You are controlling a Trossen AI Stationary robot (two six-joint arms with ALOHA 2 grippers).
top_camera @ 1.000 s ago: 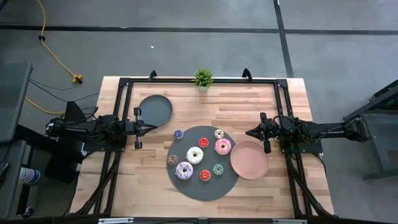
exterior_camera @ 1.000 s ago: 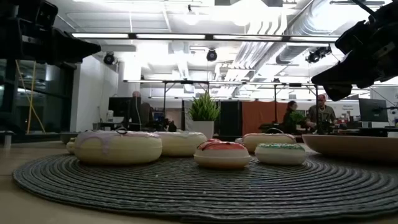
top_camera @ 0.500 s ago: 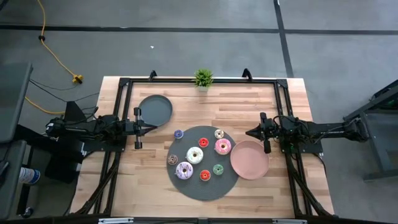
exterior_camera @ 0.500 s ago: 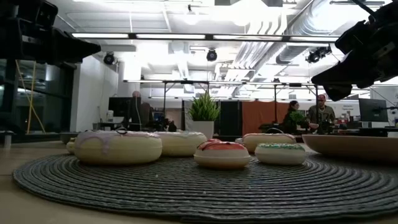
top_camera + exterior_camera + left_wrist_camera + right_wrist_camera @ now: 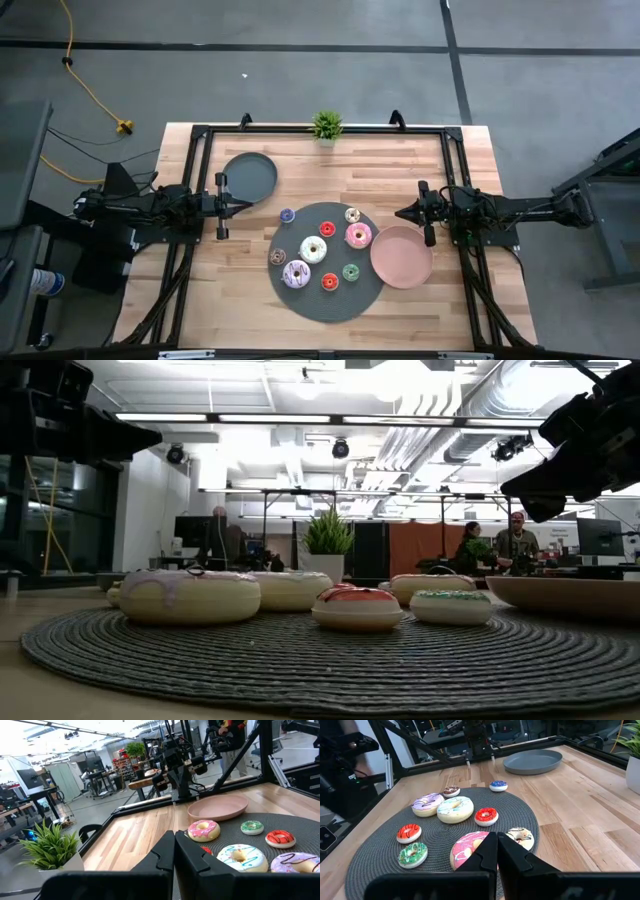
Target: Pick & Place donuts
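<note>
Overhead, the wooden table [image 5: 400, 180] is carrying a round woven mat [image 5: 325, 292] at its centre, with the pink plate [image 5: 402, 257] touching the mat's right edge and the dark grey plate [image 5: 249, 176] sitting apart toward the left arm. A small potted plant [image 5: 326, 125] is standing at the far edge. All the donuts [image 5: 310, 249] are lying flat on the mat, holes facing upward, the lilac, white and pink ones largest. Left gripper [image 5: 232, 203] and right gripper [image 5: 403, 213] are both hanging pinched together, grasping nothing, flanking the mat.
</note>
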